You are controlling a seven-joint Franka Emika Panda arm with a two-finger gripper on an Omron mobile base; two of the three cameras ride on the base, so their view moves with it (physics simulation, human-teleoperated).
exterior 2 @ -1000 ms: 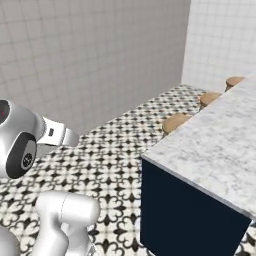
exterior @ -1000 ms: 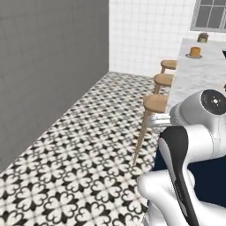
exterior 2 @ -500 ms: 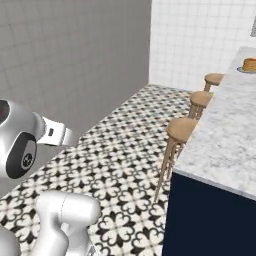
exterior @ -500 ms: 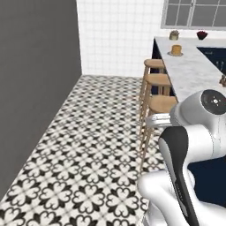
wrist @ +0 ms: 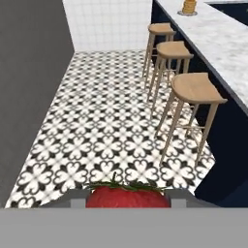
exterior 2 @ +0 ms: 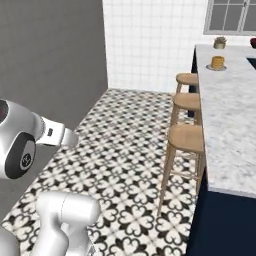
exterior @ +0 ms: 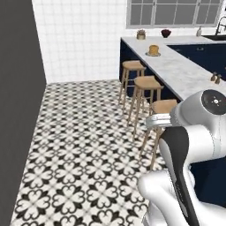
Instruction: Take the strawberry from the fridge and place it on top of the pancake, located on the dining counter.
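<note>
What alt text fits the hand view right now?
A red strawberry sits clamped in the gripper at the bottom. Beyond it, three wooden stools line the marble dining counter over patterned floor tiles; the pancake stands at the far end.

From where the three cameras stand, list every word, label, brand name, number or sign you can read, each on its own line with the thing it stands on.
No readable text: none on the dining counter, the stools, the plate of the pancake or the strawberry between the fingers of the gripper.
Small dark mark on the arm's round joint cap: too small and blurred to read.
</note>
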